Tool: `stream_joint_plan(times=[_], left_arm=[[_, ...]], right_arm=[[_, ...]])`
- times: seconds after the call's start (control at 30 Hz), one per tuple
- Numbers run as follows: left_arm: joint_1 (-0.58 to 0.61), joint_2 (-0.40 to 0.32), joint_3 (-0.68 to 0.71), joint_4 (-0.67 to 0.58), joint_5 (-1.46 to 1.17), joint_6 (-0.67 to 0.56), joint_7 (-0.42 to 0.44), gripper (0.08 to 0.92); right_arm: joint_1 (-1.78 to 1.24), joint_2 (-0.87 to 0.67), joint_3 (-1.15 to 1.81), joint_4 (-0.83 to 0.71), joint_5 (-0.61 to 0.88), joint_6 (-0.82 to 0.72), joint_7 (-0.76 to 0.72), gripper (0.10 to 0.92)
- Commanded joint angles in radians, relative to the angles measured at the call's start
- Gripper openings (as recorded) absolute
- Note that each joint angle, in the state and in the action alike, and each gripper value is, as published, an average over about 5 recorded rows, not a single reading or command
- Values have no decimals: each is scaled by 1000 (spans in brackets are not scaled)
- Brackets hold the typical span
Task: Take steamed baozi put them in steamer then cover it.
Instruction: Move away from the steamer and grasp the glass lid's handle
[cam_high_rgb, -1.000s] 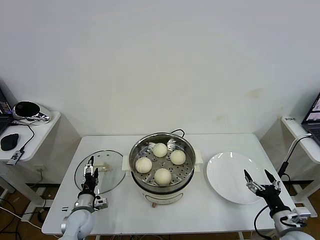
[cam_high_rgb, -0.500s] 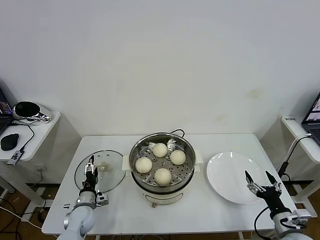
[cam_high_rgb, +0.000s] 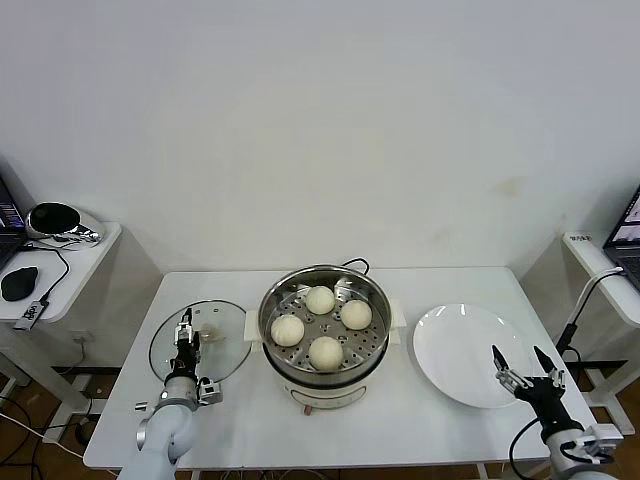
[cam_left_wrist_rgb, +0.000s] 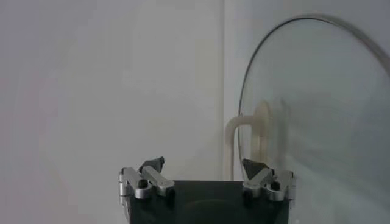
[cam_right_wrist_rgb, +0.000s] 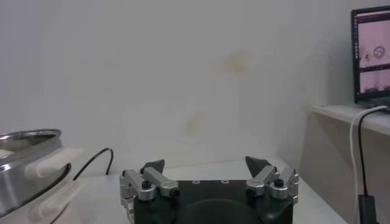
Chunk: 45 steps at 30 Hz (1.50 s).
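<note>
The steamer (cam_high_rgb: 325, 375) stands mid-table with four cream baozi on its tray, among them the far one (cam_high_rgb: 320, 299) and the near one (cam_high_rgb: 326, 352). The clear glass cover (cam_high_rgb: 222, 352) lies flat on the table left of the steamer. Its cream handle (cam_high_rgb: 209, 333) also shows in the left wrist view (cam_left_wrist_rgb: 244, 137). My left gripper (cam_high_rgb: 186, 330) is open and empty over the cover's near-left part, just short of the handle; the left wrist view (cam_left_wrist_rgb: 202, 165) shows it too. My right gripper (cam_high_rgb: 522, 365) is open and empty at the plate's front right edge.
A flat white plate (cam_high_rgb: 465, 350) lies right of the steamer. The steamer's rim and side handle (cam_right_wrist_rgb: 55, 161) show in the right wrist view. Side tables stand at both ends, with a mouse and cables (cam_high_rgb: 20, 283) on the left and a laptop (cam_right_wrist_rgb: 372, 55) on the right.
My left gripper has crept forward and right toward the cover's handle. My right gripper has drifted slightly back toward the table's front edge. The baozi and cover have not moved.
</note>
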Motion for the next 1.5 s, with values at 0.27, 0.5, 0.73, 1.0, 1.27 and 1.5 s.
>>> stream_joint_plan(times=[0.27, 0.5, 0.73, 1.0, 1.27, 1.5], left_arm=[[-72, 4, 14, 60, -9, 36, -5, 823], [-98, -6, 22, 104, -22, 37, -9, 823], [-120, -14, 25, 136, -34, 40, -21, 823], [-120, -7, 25, 157, -50, 35, -52, 801], [-108, -1, 27, 162, -51, 23, -52, 585], [-97, -7, 27, 150, -60, 14, -63, 386]], right_arm=[[-2, 9, 2, -15, -6, 7, 1, 823], [7, 18, -5, -20, -12, 7, 0, 823], [-4, 21, -4, -22, -18, 14, -1, 823], [-6, 23, -4, -22, -14, 17, -1, 823], [-13, 22, -2, -19, -19, 19, -5, 823], [-15, 22, 3, -13, -21, 17, -3, 823]])
